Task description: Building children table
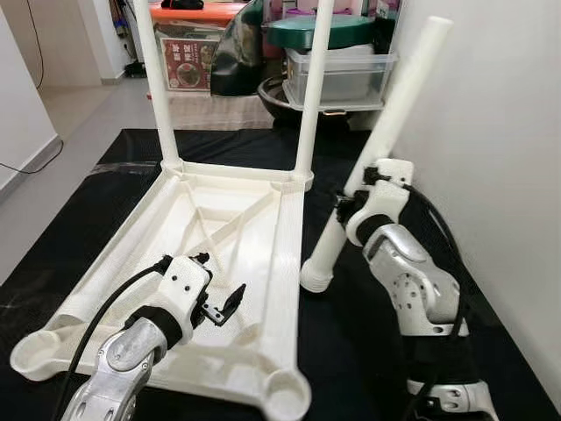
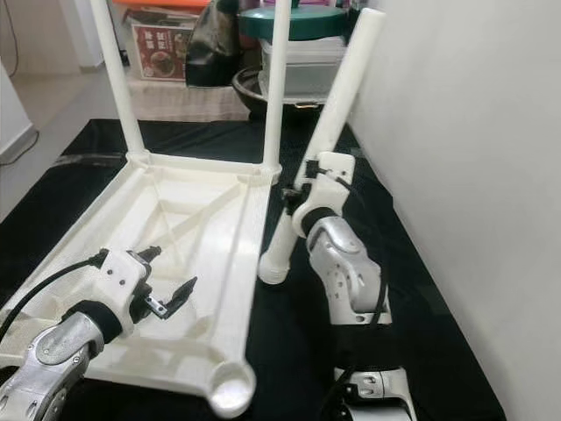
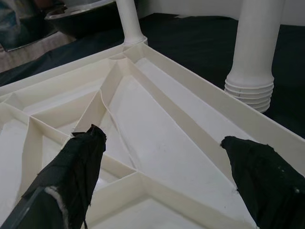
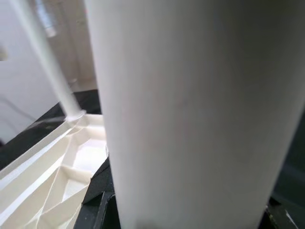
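A white plastic table top lies upside down on a black mat. Two white legs stand screwed into its far corners, one at the left and one at the right. The near corner sockets are empty. My right gripper is shut on a third leg, which tilts with its threaded end held above the mat beside the table's right edge. This leg is close up in the right wrist view. My left gripper hovers open over the ribbed underside, holding nothing.
A white wall runs close along the right. Behind the mat stand a clear plastic bin, a dark pan and a red-printed box. Bare floor lies to the far left.
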Motion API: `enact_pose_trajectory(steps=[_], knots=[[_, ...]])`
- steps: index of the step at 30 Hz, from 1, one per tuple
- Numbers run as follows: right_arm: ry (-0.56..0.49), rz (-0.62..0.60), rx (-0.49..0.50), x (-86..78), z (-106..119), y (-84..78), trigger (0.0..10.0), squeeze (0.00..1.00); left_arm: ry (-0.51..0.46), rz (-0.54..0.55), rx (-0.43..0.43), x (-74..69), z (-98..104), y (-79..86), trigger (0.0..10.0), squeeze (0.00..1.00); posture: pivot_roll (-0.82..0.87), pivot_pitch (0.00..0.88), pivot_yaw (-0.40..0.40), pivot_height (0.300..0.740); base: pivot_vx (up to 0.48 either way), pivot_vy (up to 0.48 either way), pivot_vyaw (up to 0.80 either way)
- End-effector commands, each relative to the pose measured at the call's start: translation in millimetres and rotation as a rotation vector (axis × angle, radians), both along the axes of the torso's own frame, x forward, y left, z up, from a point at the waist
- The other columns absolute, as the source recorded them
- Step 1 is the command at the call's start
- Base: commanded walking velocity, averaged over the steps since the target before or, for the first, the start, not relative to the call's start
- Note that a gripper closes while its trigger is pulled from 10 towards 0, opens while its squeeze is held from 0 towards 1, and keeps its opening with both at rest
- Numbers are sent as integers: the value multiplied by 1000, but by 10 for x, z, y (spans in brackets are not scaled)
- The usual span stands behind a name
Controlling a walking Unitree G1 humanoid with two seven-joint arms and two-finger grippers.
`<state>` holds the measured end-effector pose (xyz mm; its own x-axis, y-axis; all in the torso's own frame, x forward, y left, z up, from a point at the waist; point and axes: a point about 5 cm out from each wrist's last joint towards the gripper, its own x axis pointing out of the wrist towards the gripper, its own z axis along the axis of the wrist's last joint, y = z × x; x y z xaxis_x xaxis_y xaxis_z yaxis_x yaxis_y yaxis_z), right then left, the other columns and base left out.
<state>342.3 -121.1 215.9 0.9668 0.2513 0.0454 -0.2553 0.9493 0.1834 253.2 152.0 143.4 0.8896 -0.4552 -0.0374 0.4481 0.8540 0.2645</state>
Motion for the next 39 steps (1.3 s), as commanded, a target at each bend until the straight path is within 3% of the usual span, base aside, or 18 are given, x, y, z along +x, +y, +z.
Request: enact_pose_trajectory(steps=[1, 2, 3, 5, 6, 8, 11, 17, 20, 25, 39], knots=[[-67, 14, -53, 42, 88, -66, 0, 0, -1, -2, 16, 1, -22, -22, 10000, 0, 27, 0, -53, 740, 0, 0, 0], [-97, 24, -112, 93, 161, -229, 0, 0, 2, -3, 15, -7, -25, -11, 10000, 0, 25, 0, -53, 740, 0, 0, 0], [-97, 24, -112, 93, 161, -229, 0, 0, 2, -3, 15, -7, -25, -11, 10000, 0, 25, 0, -53, 740, 0, 0, 0], [-153, 67, -181, 117, 361, -488, 0, 0, 12, -8, 6, -28, -35, 13, 10000, 0, 15, 0, -49, 740, 0, 0, 0], [-153, 67, -181, 117, 361, -488, 0, 0, 12, -8, 6, -28, -35, 13, 10000, 0, 15, 0, -49, 740, 0, 0, 0], [-211, 108, -220, 93, 581, -685, 0, 0, 25, -1, -16, -41, -51, 22, 10000, 0, 13, 0, -47, 740, 0, 0, 0], [-227, 119, -229, 79, 648, -733, 0, 0, 29, 3, -22, -44, -55, 26, 10000, 0, 10, 0, -46, 740, 0, 0, 0], [-263, 150, -154, 26, 766, -687, 0, 0, 37, 34, -44, -51, -55, 38, 10000, 0, 18, 0, -47, 740, 0, 0, 0], [-270, 216, -83, -22, 713, -502, 0, 0, 34, 54, -61, -69, -36, 69, 10000, 0, 30, 0, -48, 740, 0, 0, 0], [-269, 242, -29, -29, 670, -406, 0, 0, 36, 59, -72, -106, -39, 78, 10000, 0, 46, 0, -49, 740, 0, 0, 0], [-266, 243, 56, 1, 665, -410, 0, 0, 40, 44, -101, -115, -42, 7, 10000, 0, 43, 0, -50, 740, -199, 0, 0]])
